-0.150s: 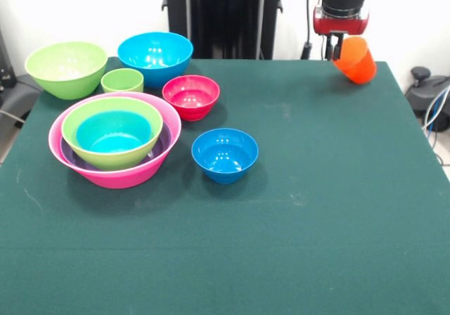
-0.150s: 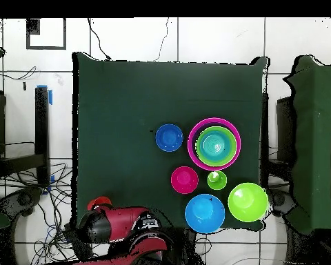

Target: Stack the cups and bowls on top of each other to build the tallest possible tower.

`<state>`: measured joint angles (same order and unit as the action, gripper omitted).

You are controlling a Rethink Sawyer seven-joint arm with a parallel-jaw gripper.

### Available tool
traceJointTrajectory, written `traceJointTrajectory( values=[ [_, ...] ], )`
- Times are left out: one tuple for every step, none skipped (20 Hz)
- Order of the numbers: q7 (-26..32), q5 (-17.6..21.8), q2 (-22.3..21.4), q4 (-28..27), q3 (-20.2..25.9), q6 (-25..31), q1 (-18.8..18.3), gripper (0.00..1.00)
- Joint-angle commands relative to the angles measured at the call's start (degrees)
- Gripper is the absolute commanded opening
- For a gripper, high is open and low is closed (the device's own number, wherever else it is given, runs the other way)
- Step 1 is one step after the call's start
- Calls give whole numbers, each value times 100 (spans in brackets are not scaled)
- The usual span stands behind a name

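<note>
My gripper (image 1: 339,48) hangs at the far right corner of the table, shut on the rim of the orange cup (image 1: 356,60), which tilts just above the cloth. A nested stack stands at the left: the pink bowl (image 1: 133,176) holds the purple bowl (image 1: 162,145), a lime-green bowl (image 1: 105,158) and the teal bowl (image 1: 112,133). Standing apart are the small blue bowl (image 1: 225,153), the red bowl (image 1: 190,95), the lime-green cup (image 1: 122,80), the large blue bowl (image 1: 155,56) and a second lime-green bowl (image 1: 67,67). From overhead, the stack (image 2: 214,143) and small blue bowl (image 2: 169,137) show.
The green table (image 1: 316,202) stretches from the small blue bowl to the right edge and to the front. In the overhead view the red arm (image 2: 123,224) reaches over the table's bottom-left corner. Cables and a dark chair (image 1: 429,93) lie beyond the right edge.
</note>
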<state>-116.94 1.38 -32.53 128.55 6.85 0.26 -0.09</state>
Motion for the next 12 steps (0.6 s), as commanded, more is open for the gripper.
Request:
traceJointTrajectory(
  values=[
    [-1045,-314,70,-188,166,-10,47,0],
    [-997,-299,-62,-152,124,126,30,0],
    [-964,-286,-135,-136,99,201,17,0],
    [-908,-263,-240,-117,70,318,-13,0],
    [-895,-254,-285,-94,76,353,-28,0],
    [-882,-245,-330,-72,82,388,-44,0],
    [-889,-249,-351,-55,90,394,-44,0],
    [-894,-258,-392,-40,88,424,-34,0],
    [-900,-268,-432,-25,87,454,-24,0],
    [-882,-275,-531,-10,65,552,-11,0],
    [-869,-277,-587,-2,58,610,-12,0],
    [-839,-278,-680,-1,34,722,-16,0]
  ],
)
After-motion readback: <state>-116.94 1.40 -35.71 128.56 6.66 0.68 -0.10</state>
